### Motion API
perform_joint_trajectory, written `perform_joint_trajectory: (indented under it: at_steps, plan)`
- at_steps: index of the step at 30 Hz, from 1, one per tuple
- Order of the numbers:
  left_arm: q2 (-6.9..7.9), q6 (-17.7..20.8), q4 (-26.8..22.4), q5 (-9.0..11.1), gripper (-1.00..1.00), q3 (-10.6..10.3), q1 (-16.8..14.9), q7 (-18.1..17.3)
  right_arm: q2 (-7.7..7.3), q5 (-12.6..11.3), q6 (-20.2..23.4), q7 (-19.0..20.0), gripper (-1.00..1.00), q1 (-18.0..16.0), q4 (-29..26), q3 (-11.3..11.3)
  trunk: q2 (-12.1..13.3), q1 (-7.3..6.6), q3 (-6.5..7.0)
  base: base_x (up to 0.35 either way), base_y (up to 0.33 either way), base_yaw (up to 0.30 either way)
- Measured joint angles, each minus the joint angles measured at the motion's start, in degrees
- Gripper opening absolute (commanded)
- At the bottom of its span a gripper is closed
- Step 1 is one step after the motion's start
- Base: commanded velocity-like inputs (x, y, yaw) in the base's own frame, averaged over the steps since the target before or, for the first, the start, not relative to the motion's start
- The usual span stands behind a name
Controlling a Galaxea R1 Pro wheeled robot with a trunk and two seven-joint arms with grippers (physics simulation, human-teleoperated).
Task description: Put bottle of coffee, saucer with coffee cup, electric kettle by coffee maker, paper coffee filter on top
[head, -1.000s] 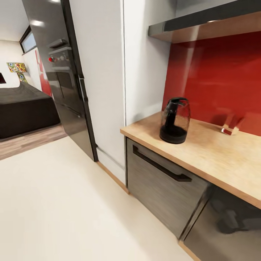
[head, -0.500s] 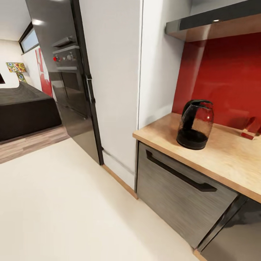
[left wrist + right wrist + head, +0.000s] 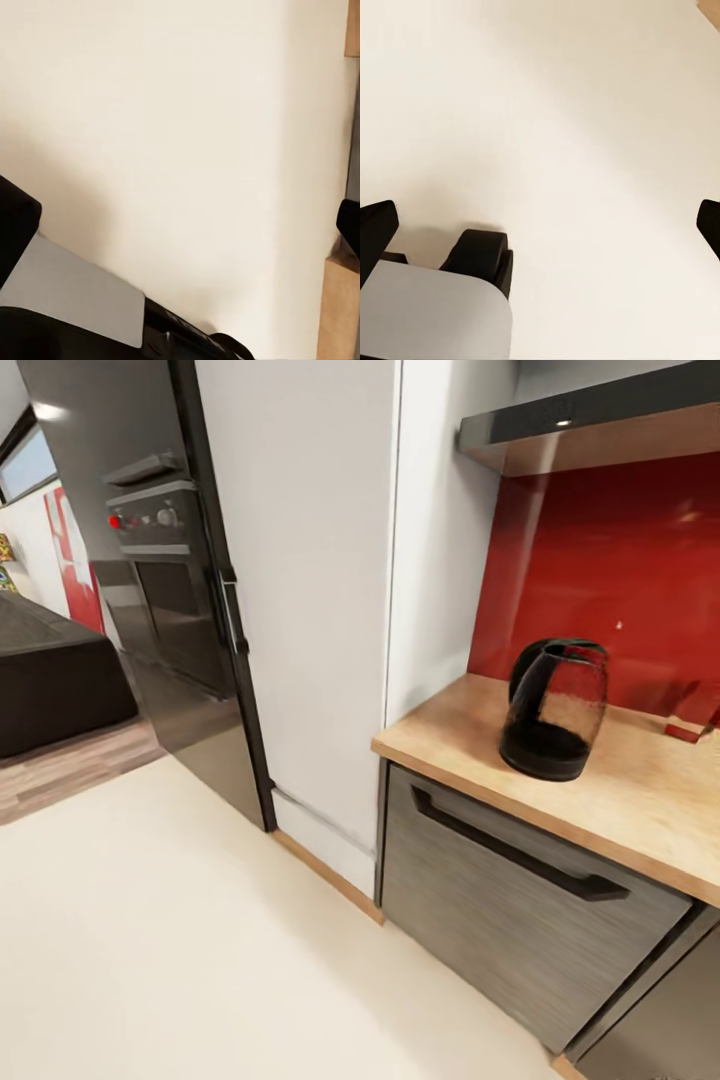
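kettle loc: electric kettle stands upright on the worktop, near its end corner, close to the front edge, just out from the red wall panel.
kettle axis: long axis vertical. Black base down, black lid up, dark in lower part.
kettle facing: black loop handle on the side twd the tall white cabinet; the side opposite the handle faces along the worktop. Spout itself too small to tell.
shelf: kitchen shelf hangs above the kettle, dark slab, pale underside. Top surface hidden from here, so can't tell what sits on it.
left hand: left hand hangs over bare pale floor, fingers spread wide, nothing between them.
right hand: right hand same, over floor, fingers wide apart, empty.
direction: kettle lies fwd and to the robot's right, well above both hands; both arms low. Judged: right arm is the nearer one for a reach.
other: small red-and-pale block on worktop by the wall, past the kettle; can't ID it. Dark oven column beyond the white cabinet.
stage: judged still in approach, base not yet squared to the worktop.
next move needs: judged, close in first, raise an arm to worktop height, come at the handle side w/ a level grip, keep kettle upright.
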Motion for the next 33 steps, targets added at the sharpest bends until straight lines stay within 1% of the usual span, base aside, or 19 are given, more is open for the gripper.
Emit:
perform_joint_trajectory:
  at_steps: [4, 8, 25, 28, 33]
  plan:
    - [0.0, 0.0, 0.01, -0.01, 1.0, 0.0, 0.0, 0.0, 0.0, 0.01, 0.0, 0.01, 1.0, 0.0, 0.0, -0.01, 0.0, 0.0, 0.1, 0.13, 0.212, -0.25]
    - [0.0, 0.0, 0.0, -0.02, 1.0, 0.0, 0.01, 0.01, 0.0, 0.02, -0.01, 0.02, 1.0, 0.0, 0.0, 0.0, 0.0, 0.01, 0.21, 0.06, 0.096, -0.255]
    - [-0.01, 0.0, -0.01, -0.03, 1.0, 0.0, 0.02, 0.02, -0.05, -0.01, -0.01, -0.01, 1.0, 0.0, 0.0, -0.07, 0.0, 0.02, 0.6, 0.003, 0.006, -0.275]
    - [0.0, 0.0, -0.02, -0.02, 1.0, 0.0, 0.03, 0.01, -0.05, -0.04, -0.01, -0.01, 1.0, -0.01, 0.01, -0.04, 0.0, 0.02, 0.61, 0.015, 0.089, -0.13]
    - [0.0, 0.0, -0.03, -0.03, 1.0, 0.0, 0.04, 0.0, -0.11, 0.01, 0.0, 0.05, 1.0, -0.01, 0.01, -0.06, 0.0, 0.01, 0.61, 0.066, 0.247, -0.031]
